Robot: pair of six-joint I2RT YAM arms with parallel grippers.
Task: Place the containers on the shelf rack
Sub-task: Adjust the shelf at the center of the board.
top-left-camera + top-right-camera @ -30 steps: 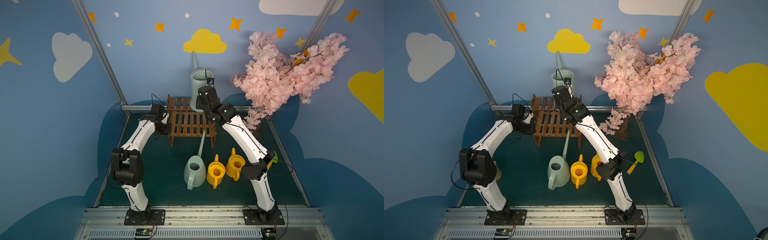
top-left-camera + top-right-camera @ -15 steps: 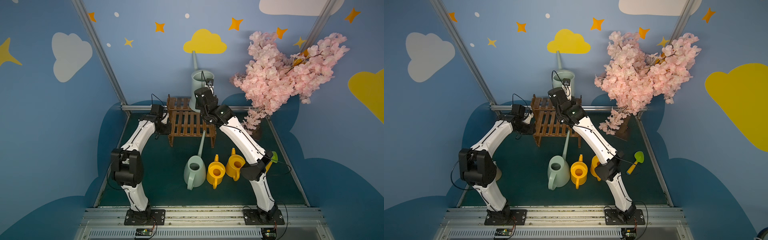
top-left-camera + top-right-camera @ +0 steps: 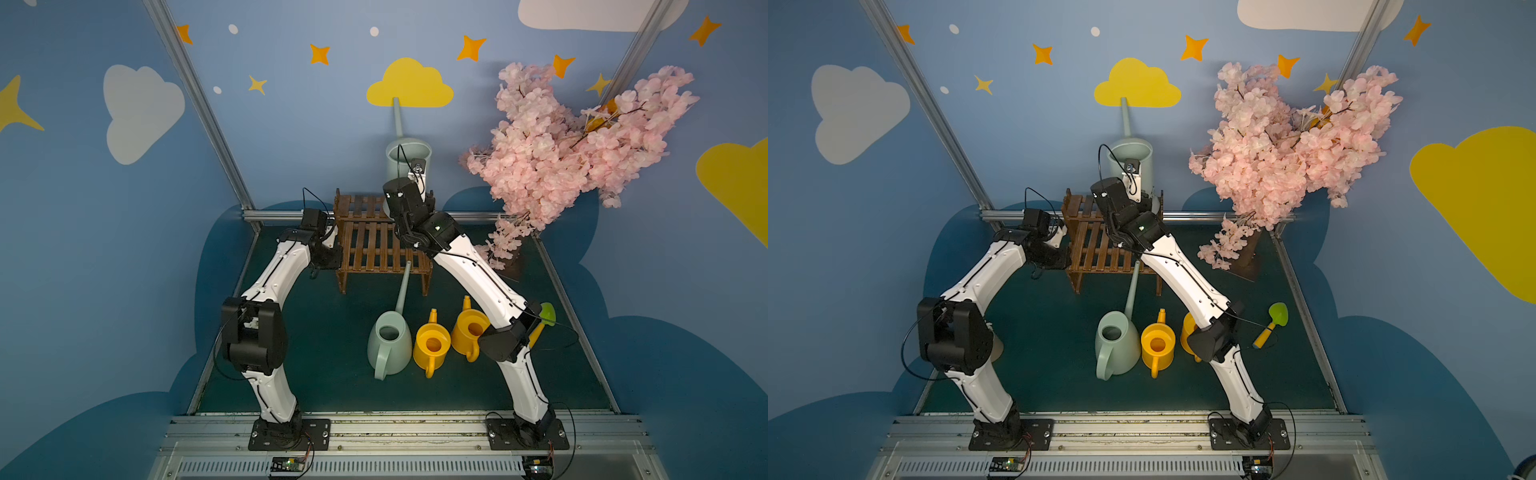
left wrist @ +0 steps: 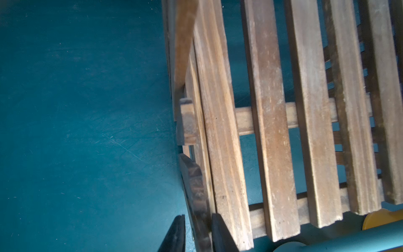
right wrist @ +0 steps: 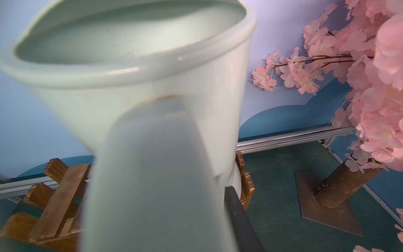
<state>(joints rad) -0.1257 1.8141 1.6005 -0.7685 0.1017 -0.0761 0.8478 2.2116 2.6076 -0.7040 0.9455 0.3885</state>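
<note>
The dark brown shelf rack (image 3: 370, 249) (image 3: 1096, 253) stands at the back of the table. A tall grey-blue watering can (image 3: 405, 160) (image 3: 1129, 158) is upright at the right end of the rack's upper tier, spout toward the back wall. My right gripper (image 3: 419, 195) is shut on its handle (image 5: 148, 174); one finger (image 5: 237, 218) shows beside it. My left gripper (image 4: 199, 234) is shut on the rack's dark side slat (image 4: 196, 187). On the table in front stand the mint can (image 3: 390, 343) and two yellow cans (image 3: 432, 345) (image 3: 469, 328).
A pink blossom tree (image 3: 573, 145) overhangs the back right, its trunk and plate (image 5: 327, 196) close to the rack. A green and yellow trowel (image 3: 1273, 318) lies right of my right arm. The mint can's spout (image 3: 402, 291) leans against the rack's front edge.
My right wrist has shifted a little to the left at the grey-blue can's handle and its jaws have tightened. The rack, the other cans and my left arm have not moved.
</note>
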